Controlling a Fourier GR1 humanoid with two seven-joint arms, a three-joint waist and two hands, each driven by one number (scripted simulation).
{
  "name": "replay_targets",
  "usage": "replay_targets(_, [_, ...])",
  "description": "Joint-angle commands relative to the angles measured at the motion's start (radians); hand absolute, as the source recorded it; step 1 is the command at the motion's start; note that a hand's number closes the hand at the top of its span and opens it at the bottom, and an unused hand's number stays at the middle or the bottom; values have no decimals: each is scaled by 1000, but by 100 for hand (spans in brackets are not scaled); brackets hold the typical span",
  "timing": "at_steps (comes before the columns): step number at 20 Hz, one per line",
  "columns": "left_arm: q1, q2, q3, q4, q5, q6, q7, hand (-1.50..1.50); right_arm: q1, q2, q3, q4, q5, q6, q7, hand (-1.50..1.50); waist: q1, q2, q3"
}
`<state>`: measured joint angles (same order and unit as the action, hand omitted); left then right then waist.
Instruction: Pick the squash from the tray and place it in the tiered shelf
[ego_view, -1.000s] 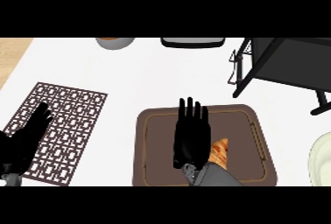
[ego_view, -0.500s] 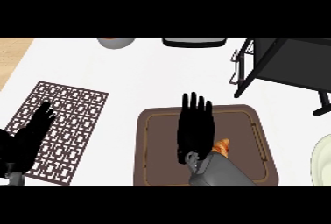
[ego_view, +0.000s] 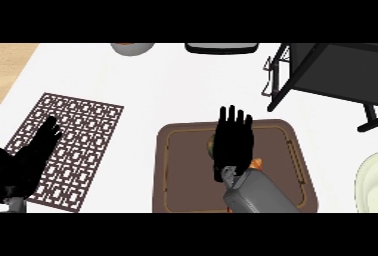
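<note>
A dark brown tray (ego_view: 295, 150) lies on the white counter at centre right. My right hand (ego_view: 233, 142) hovers flat over its middle, open with fingers straight and pointing away from me. The squash (ego_view: 256, 163) is almost wholly hidden under this hand; only a small green edge shows left of the hand. The black tiered shelf (ego_view: 325, 70) stands at the upper right. My left hand (ego_view: 33, 157) rests open over a brown lattice mat at the lower left.
The brown lattice mat (ego_view: 81, 135) lies on the left of the counter. A grey bowl (ego_view: 133, 48) and a dark flat object (ego_view: 221, 48) sit at the far edge. A pale plate's rim (ego_view: 367, 180) shows at the right edge.
My right hand has slid a little right and forward over the tray, uncovering the squash's left edge. The left hand has stayed put.
</note>
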<state>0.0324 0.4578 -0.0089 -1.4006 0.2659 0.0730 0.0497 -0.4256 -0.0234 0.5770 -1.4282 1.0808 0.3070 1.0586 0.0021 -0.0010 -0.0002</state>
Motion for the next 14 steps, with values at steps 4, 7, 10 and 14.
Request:
replay_targets(4, [13,-55,-1,-11,-64,5,-2,0,-20,22,-33,104,30,-37,25,-150,4,1,0])
replay_targets(7, [19,-48,31,-16,-70,-20,5,0,-29,23,-2,108,11,-36,51,-150,5,1,0])
replay_targets(10, [-36,-9,95,42,-11,-90,18,0,10,23,-35,81,36,-28,43,-150,-1,0,0])
replay_targets(14, [-32,-88,45,-36,-85,-3,64,0,-36,23,-59,237,-7,-129,-13,150,7,2,1])
